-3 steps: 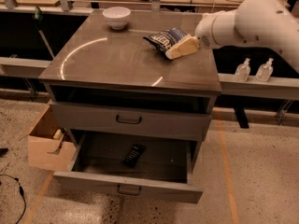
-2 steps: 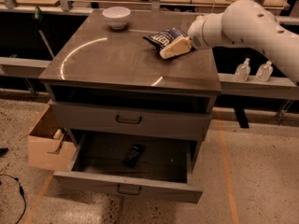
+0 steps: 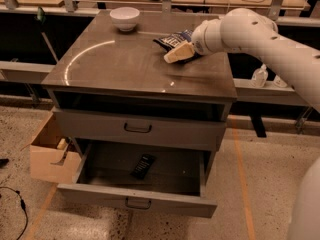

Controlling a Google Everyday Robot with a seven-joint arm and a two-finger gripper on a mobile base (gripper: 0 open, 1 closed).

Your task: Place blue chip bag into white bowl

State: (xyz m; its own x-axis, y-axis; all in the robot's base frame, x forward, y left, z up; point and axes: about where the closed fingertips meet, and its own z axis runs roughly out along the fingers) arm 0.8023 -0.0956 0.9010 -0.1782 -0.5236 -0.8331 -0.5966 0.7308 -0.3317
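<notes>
The blue chip bag (image 3: 173,39) lies crinkled on the grey cabinet top (image 3: 115,64), toward the back right. The white bowl (image 3: 125,18) stands upright and empty at the back of the top, left of the bag and apart from it. My gripper (image 3: 178,53) reaches in from the right on the white arm (image 3: 250,34). Its pale fingers (image 3: 181,51) lie over the near edge of the bag, covering part of it.
The cabinet's bottom drawer (image 3: 140,184) is pulled open with a small dark object (image 3: 142,166) inside. An open cardboard box (image 3: 50,149) sits on the floor at the left. A workbench with clutter runs behind. Two plastic bottles (image 3: 260,76) stand at the right.
My arm has swung left across the cabinet top. The gripper has moved from the bag's right side onto its near edge. The bag and bowl stay where they were.
</notes>
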